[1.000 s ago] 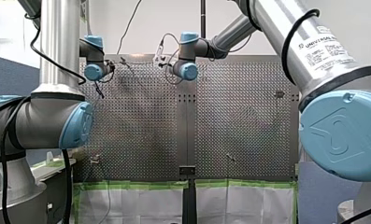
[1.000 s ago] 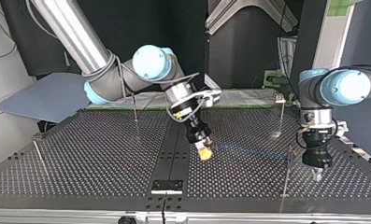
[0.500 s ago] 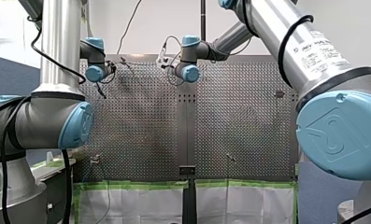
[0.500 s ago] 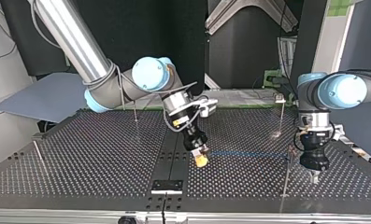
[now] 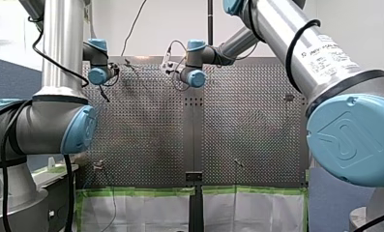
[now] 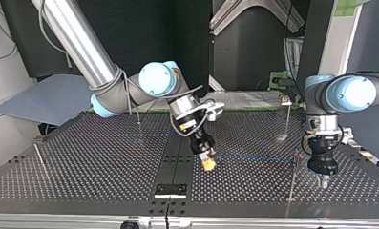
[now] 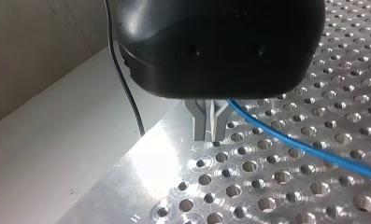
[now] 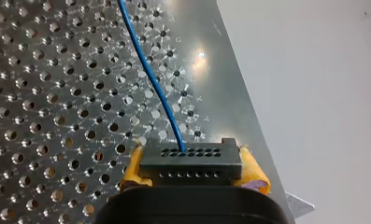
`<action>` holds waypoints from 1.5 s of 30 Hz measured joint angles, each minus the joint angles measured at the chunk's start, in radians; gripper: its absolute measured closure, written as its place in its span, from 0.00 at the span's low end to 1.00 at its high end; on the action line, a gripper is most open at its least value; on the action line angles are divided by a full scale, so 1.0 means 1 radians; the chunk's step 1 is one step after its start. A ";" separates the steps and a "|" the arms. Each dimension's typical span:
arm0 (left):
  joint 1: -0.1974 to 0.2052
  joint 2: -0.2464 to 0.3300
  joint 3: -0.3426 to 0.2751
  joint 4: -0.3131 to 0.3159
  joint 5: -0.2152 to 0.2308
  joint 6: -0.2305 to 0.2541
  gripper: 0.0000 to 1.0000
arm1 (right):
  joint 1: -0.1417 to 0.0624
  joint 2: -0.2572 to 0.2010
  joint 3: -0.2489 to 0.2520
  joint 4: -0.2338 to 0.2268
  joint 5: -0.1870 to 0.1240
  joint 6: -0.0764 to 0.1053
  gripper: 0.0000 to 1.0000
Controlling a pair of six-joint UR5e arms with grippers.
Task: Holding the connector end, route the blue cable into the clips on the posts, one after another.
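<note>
My right gripper point(image 8: 192, 169) clamps the grey multi-hole connector block point(image 8: 191, 158) between its yellow pads point(image 8: 132, 168), with the block's long axis spanning them. The thin blue cable point(image 8: 150, 79) leaves the block's face and runs ahead over the perforated metal table point(image 8: 43, 93). My left gripper point(image 7: 210, 126) has its fingers closed together, and the cable passes just beside them.

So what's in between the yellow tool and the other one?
The blue cable, running from my right tool toward my left tool. The top view shows it.
</note>
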 joint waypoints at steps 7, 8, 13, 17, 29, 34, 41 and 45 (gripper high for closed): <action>0.000 0.000 0.000 -0.012 0.007 0.001 0.29 | 0.008 0.000 -0.029 0.027 0.001 -0.006 1.00; 0.000 0.000 0.000 -0.015 0.007 0.003 0.29 | 0.008 0.000 -0.032 0.030 0.001 -0.007 1.00; 0.001 0.002 0.000 -0.021 0.004 0.011 0.00 | 0.010 0.000 -0.039 0.038 0.001 -0.007 1.00; 0.002 0.009 0.000 -0.043 0.000 0.015 0.00 | 0.011 -0.001 -0.040 0.039 0.001 -0.007 1.00; -0.003 0.016 0.000 -0.150 -0.058 0.104 0.00 | 0.014 -0.002 -0.040 0.044 0.002 -0.004 1.00; -0.005 0.028 0.000 -0.192 -0.065 0.146 0.00 | 0.016 -0.002 -0.040 0.046 0.003 -0.002 1.00; -0.001 0.078 -0.030 -0.254 -0.052 0.201 0.00 | 0.017 -0.003 -0.040 0.052 0.004 -0.002 1.00; -0.004 0.115 -0.061 -0.292 -0.025 0.208 0.00 | 0.018 -0.003 -0.040 0.055 0.004 -0.002 1.00</action>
